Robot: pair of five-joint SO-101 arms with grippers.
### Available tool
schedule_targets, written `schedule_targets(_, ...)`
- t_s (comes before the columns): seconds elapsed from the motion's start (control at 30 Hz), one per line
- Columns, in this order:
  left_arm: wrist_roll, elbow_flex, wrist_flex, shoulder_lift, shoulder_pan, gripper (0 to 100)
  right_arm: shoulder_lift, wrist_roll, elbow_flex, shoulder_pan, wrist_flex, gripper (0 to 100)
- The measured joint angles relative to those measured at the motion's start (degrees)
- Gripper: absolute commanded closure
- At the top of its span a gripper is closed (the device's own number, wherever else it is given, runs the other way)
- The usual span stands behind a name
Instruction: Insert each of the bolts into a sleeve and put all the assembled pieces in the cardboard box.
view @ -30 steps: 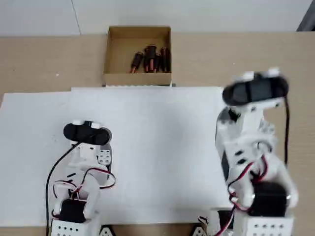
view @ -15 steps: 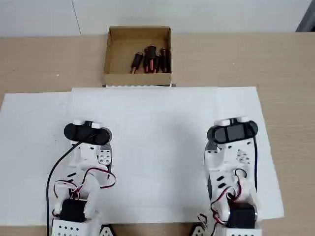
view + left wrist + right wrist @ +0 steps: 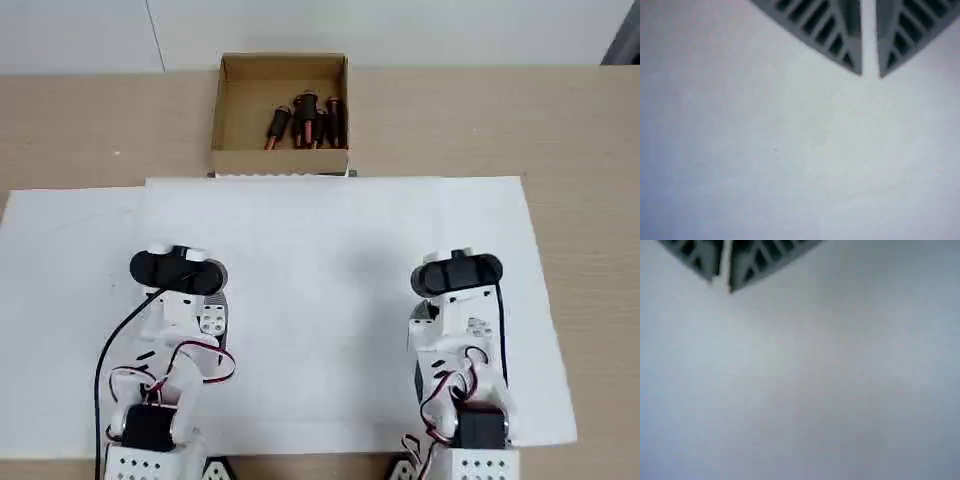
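Pale paper [image 3: 330, 240] covers the table [image 3: 590, 130]; assembled pieces [image 3: 305, 122] lie in the cardboard box [image 3: 280, 161], upper centre. Left gripper [image 3: 870, 74] and right gripper [image 3: 721, 285] are closed, holding nothing. The task looks complete; the arms need only rest.

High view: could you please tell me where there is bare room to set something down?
The sheet is bare between the arms and up to the box. The table either side of the box is free. Pieces crowd the box's middle and right.
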Motion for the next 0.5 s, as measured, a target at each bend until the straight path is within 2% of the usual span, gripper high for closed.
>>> schedule_targets(0.5, 0.00, 0.00, 0.00, 0.00, 0.00, 99, 0.00, 0.00, 1.14, 0.00, 0.00, 99.5)
